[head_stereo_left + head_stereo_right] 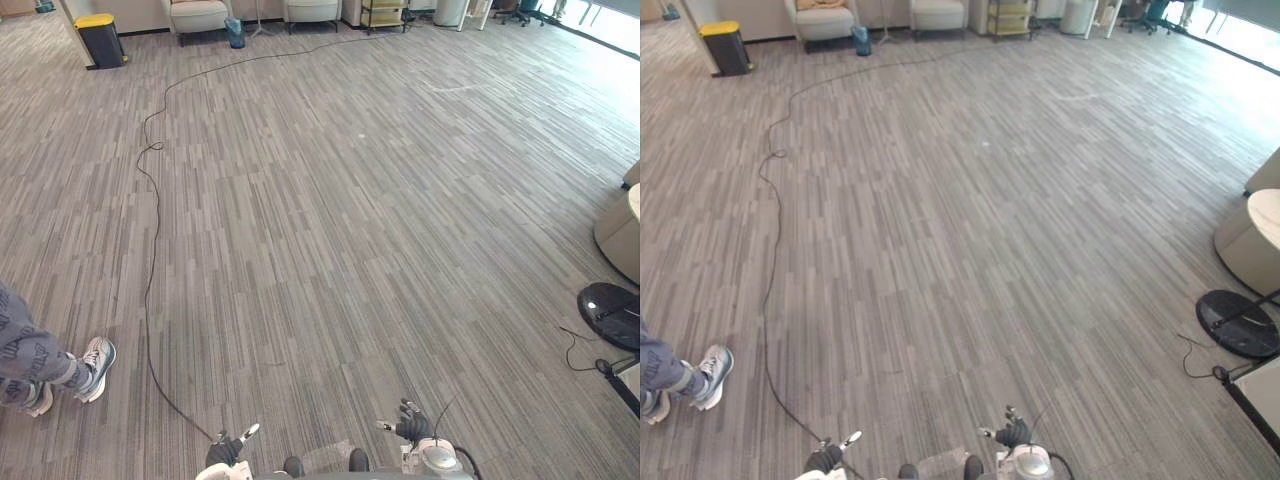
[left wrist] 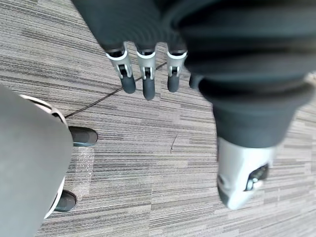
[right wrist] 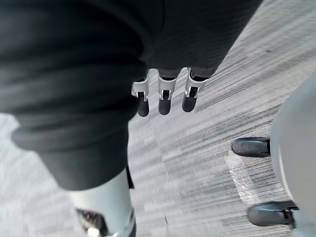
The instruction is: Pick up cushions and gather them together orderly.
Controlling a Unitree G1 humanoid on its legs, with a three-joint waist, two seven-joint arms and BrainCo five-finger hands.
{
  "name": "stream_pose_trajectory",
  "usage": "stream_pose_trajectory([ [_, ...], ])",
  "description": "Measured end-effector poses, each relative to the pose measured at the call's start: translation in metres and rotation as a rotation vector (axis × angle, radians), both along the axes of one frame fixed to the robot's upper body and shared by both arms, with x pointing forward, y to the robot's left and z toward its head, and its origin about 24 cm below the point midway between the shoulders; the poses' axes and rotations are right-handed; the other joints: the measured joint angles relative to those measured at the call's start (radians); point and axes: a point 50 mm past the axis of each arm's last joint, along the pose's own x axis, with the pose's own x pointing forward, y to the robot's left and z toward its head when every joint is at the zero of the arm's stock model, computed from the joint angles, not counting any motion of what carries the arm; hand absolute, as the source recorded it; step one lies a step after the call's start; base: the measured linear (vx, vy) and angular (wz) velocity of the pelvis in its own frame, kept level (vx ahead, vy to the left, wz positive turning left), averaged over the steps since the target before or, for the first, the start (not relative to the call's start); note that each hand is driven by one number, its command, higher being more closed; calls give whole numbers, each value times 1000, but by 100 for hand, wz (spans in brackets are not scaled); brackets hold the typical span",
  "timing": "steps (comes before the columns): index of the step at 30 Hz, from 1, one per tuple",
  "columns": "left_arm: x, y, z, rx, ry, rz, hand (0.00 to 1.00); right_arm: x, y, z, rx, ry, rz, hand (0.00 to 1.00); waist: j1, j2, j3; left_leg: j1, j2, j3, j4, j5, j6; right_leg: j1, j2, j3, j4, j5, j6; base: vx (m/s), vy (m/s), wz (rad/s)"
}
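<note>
Across the view spreads grey carpet (image 1: 350,250). At 11 o'clock, far off, an armchair (image 1: 822,22) carries a tan shape (image 1: 820,4), perhaps a cushion; too far to tell. A bin (image 1: 100,38) stands at 10 o'clock, a person's shoe (image 1: 97,365) at 8. At 6 o'clock, left hand (image 1: 224,452) and right hand (image 1: 412,428) hang with fingers straight, empty.

In my head view the person (image 1: 25,355) at the left edge is cut off above the shin. The pale armchair (image 1: 198,14) and the shelf cart (image 1: 383,12) by the far wall lose their tops to the upper edge, and the beige rounded piece (image 1: 622,228) on the right runs out of frame, so I cannot tell what it is. Past my right hand (image 3: 165,101), the carpet (image 3: 187,187) is smeared with blur.
</note>
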Motion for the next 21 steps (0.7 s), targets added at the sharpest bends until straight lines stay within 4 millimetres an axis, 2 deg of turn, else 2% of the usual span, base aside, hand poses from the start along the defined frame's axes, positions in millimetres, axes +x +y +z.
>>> stream_pose_trajectory([
  [11, 5, -4, 1, -6, -9, -36, 0, -9, -8, -4, 80, 20, -225, 0, 6, 8, -9, -15, 0, -49, -1, -1, -2, 17, -1, -62, -24, -12, 6, 38, -26, 14],
  [21, 12, -9, 1, 9, 1, -198, 0, -15, -12, -8, 116, 56, -281, 0, 18, 10, -16, -39, -20, -120, -1, 3, 4, 21, -17, -127, -28, -26, 15, -1, -10, 21],
])
